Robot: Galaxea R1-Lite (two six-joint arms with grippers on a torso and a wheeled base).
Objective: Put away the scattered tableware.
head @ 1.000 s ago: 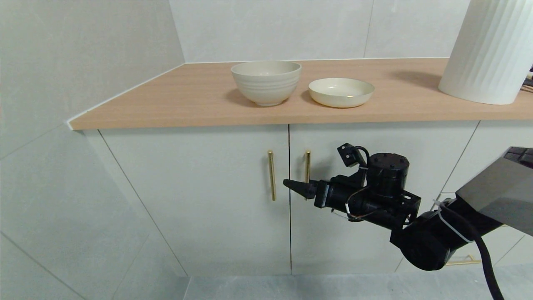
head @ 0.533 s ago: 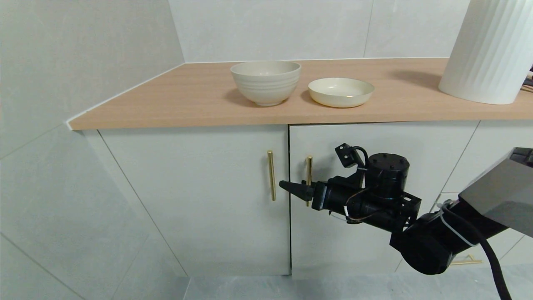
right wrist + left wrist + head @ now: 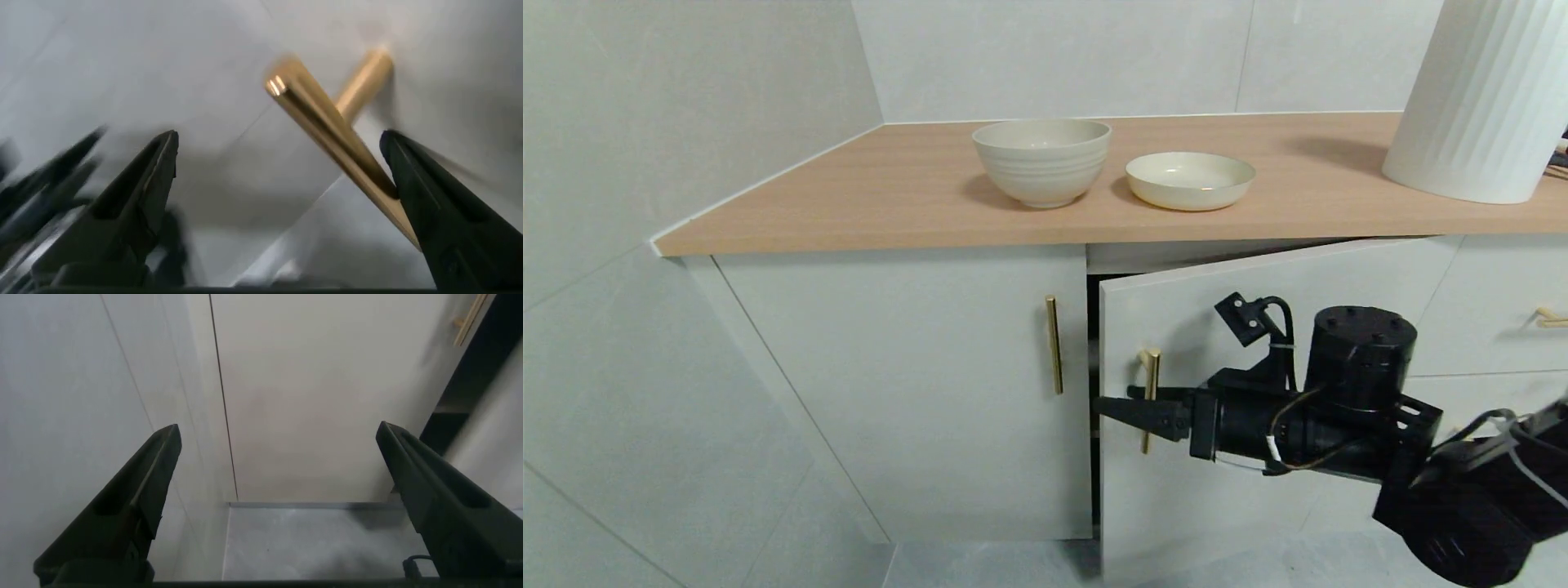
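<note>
A cream ribbed bowl [image 3: 1042,162] and a shallow cream plate [image 3: 1190,180] stand side by side on the wooden countertop [image 3: 866,204]. Below them, the right cabinet door [image 3: 1258,278] hangs partly open, with a dark gap along its left edge. My right gripper [image 3: 1123,402] is open, its fingers on either side of that door's brass handle [image 3: 1150,398]. In the right wrist view the handle [image 3: 327,122] runs between the spread fingers of the gripper [image 3: 278,204]. My left gripper [image 3: 278,506] is open and holds nothing, low in front of the cabinet.
The left cabinet door [image 3: 915,384] is closed, with its brass handle [image 3: 1054,343] beside the gap. A tall white ribbed container [image 3: 1482,98] stands at the countertop's right end. Tiled wall borders the left side. A drawer handle [image 3: 1550,318] shows at far right.
The right cabinet door has swung open from closed. My right gripper has drawn back with the handle between its fingers.
</note>
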